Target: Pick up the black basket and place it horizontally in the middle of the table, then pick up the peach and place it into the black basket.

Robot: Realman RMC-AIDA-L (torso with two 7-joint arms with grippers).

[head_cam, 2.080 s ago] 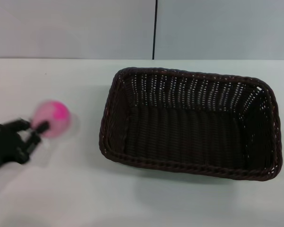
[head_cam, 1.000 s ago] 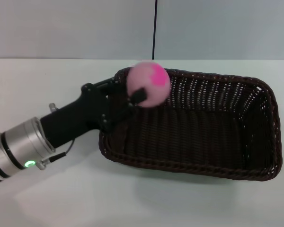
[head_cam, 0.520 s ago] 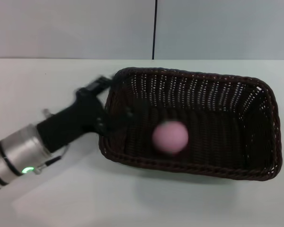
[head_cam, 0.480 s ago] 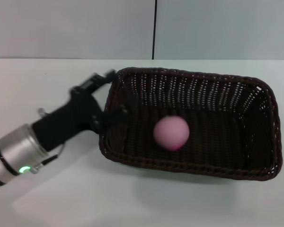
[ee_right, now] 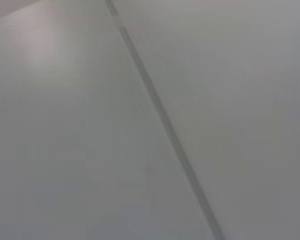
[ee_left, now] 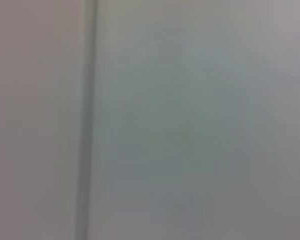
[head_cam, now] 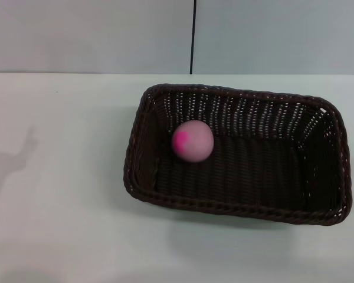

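Note:
The black basket [head_cam: 318,171] lies lengthwise across the white table [head_cam: 59,224], right of the middle in the head view. The peach [head_cam: 192,141] lies inside the basket, in its left part, with the magenta blotch on its left side. Neither gripper shows in the head view; only a faint shadow of an arm falls on the table at the far left. Both wrist views show just a plain grey wall with a dark seam.
A grey wall with a dark vertical seam [head_cam: 193,35] stands behind the table's far edge. White tabletop lies left of and in front of the basket.
The left arm carried the peach over the basket, let it go and drew back out of view to the left. The peach dropped in and rolled toward the basket's left part.

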